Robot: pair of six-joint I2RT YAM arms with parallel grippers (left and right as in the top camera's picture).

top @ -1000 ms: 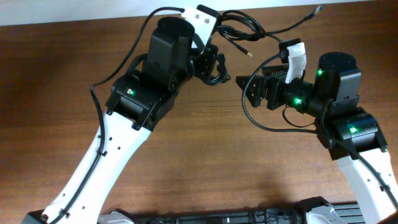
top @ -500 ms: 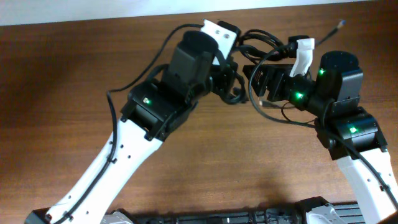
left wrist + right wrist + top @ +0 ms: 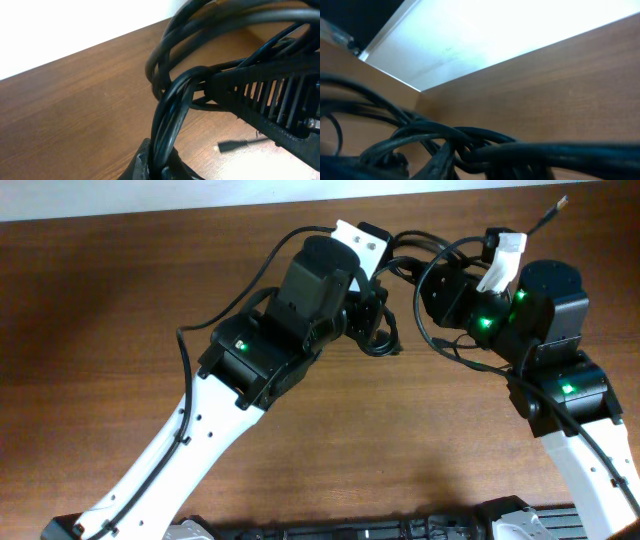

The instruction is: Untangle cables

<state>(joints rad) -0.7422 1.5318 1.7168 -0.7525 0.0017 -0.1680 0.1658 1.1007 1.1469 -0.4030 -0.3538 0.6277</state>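
The cables [image 3: 381, 337] are a knot of thin black cords hanging between my two grippers near the table's back edge. My left gripper [image 3: 372, 315] is shut on several strands of the cables [image 3: 175, 100], which loop out of its jaws [image 3: 161, 167]. My right gripper [image 3: 428, 290] faces it from the right, closing on loops of the same bundle. Its ribbed finger [image 3: 265, 95] shows in the left wrist view with a strand along it. In the right wrist view the cables [image 3: 485, 142] cross right at the jaws and hide them. A small plug [image 3: 232, 145] lies on the table below.
The brown table [image 3: 100, 330] ends just behind the grippers at a white wall [image 3: 485, 40]. One loose cord end [image 3: 556, 208] reaches to the back right. Each arm's own thicker black wire [image 3: 185, 345] loops beside it. The two arms stand close together.
Both grippers moved closer together. The left one carried the bundle to the right. The right gripper's jaws went from wide open to nearly closed on the cables.
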